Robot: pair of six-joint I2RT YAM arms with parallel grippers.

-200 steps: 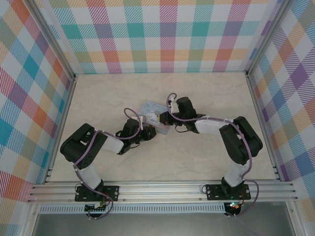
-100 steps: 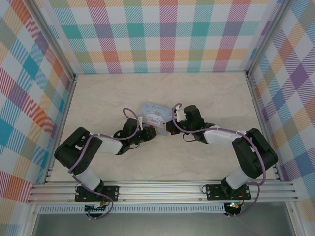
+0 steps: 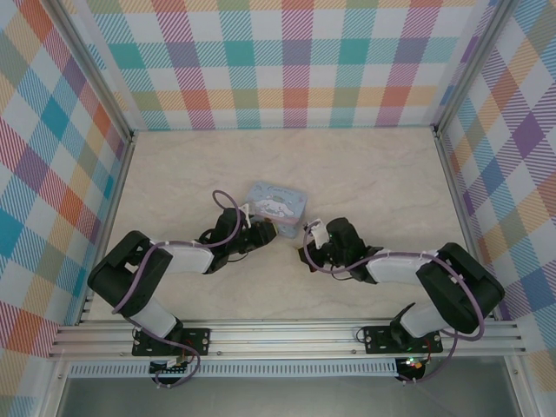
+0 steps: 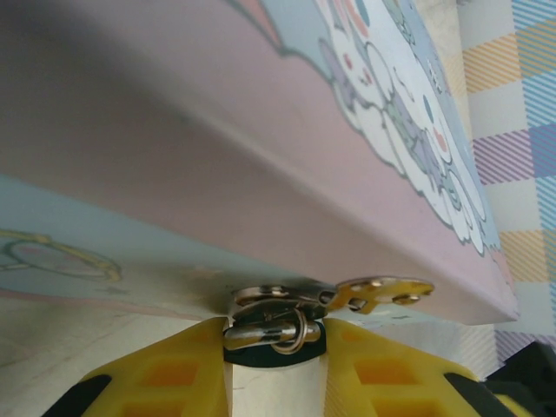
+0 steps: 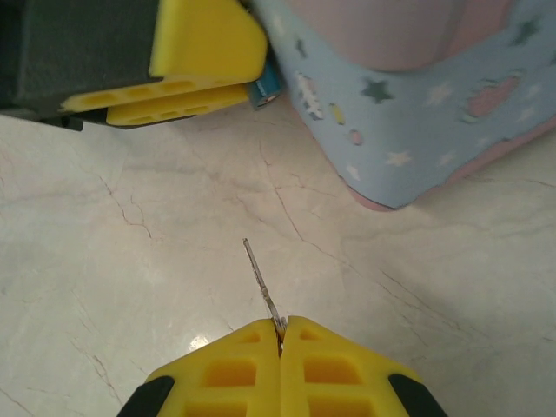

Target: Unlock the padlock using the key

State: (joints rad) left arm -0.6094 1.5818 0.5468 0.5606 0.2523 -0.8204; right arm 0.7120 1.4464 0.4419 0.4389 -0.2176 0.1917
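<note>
Left pincer point(image 4: 274, 365) clamps the tiny dark-bodied, silver-shackled padlock point(image 4: 271, 330); right pincer point(image 5: 280, 334) pinches the thin silver key point(image 5: 259, 278).

From overhead I see the pale blue tin point(image 3: 278, 201) lying flat mid-table point(image 3: 382, 174), cartoon lid up, a little askew. My left gripper point(image 3: 261, 234) is at the tin's near-left corner, touching or almost; can't tell which from up here. My right gripper point(image 3: 306, 253) sits low over the marbled top, near the tin's near-right corner but apart from it. Both forearms reach inward, elbows out. Jaw state unreadable from overhead. Plaid walls point(image 3: 295, 61) on three sides; aluminium rail point(image 3: 287, 334) along near edge.
</note>
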